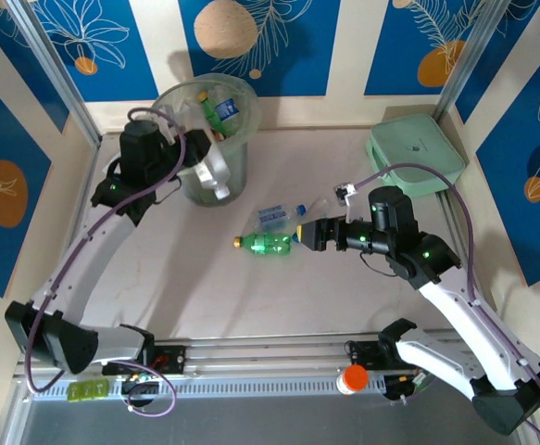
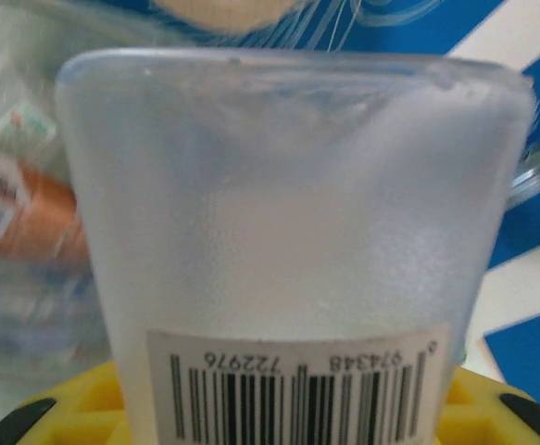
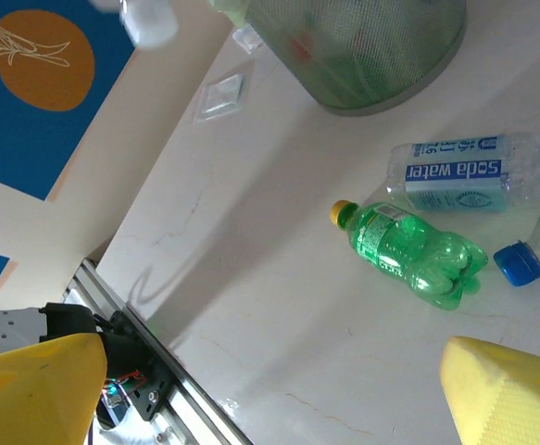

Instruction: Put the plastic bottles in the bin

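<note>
Lying on counter point(image 1: 205, 287) just ahead of right pincer point(image 3: 274, 352), spread wide, empty: green bottle point(image 3: 416, 255); likely thin, light, crushable, slick, prone to roll; best taken across waist; left pincer point(image 2: 288, 417) clamped on frosted bottle point(image 2: 288, 232) by bin point(image 1: 179, 90).

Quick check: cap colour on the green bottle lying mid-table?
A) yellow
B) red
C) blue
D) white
A: in the right wrist view the green bottle lies on its side, and the yellow cap sits on its neck.
</note>
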